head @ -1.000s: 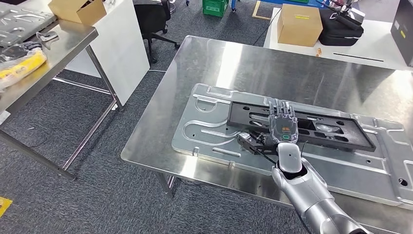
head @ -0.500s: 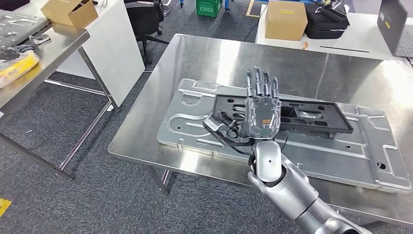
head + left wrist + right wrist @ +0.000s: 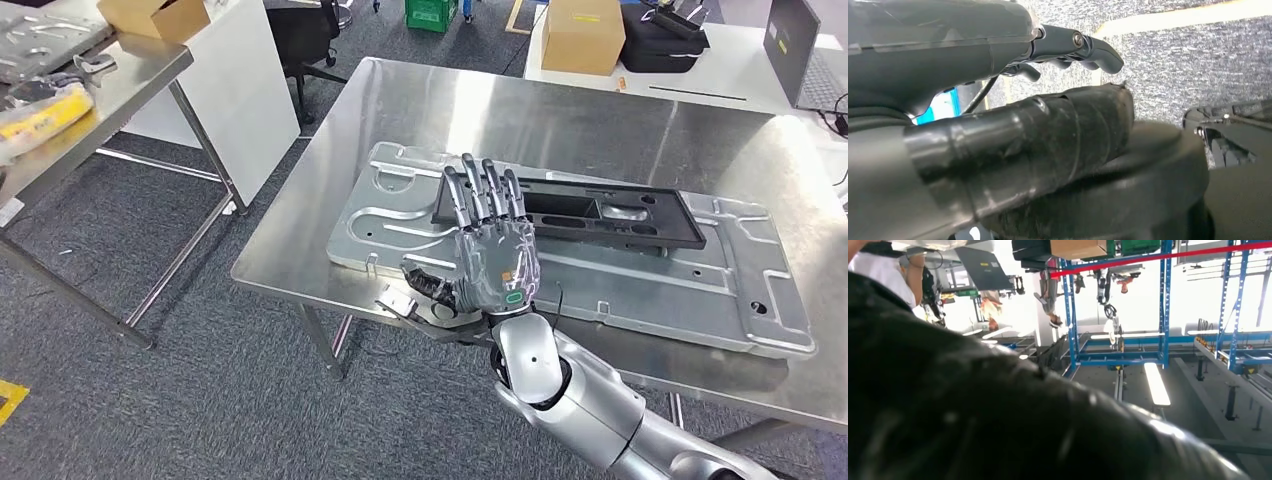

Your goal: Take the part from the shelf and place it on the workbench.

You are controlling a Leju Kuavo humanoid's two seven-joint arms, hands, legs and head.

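hovering above the near edge of the steel tabletop (image 3: 420, 110), the right hand (image 3: 490, 255) is raised with fingers (image 3: 484, 190) straight and spread, palm away from the camera, holding nothing. black part (image 3: 570, 212) lies flat on the stamped grey metal panel (image 3: 690, 290), which rests on the tabletop; hand and part are apart. left hand (image 3: 998, 45) seen close in the left wrist view, fingers curled in; cannot tell whether it holds anything.

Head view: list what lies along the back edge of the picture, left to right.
Open cardboard box → office chair → green crate → closed cardboard box → black case → laptop.
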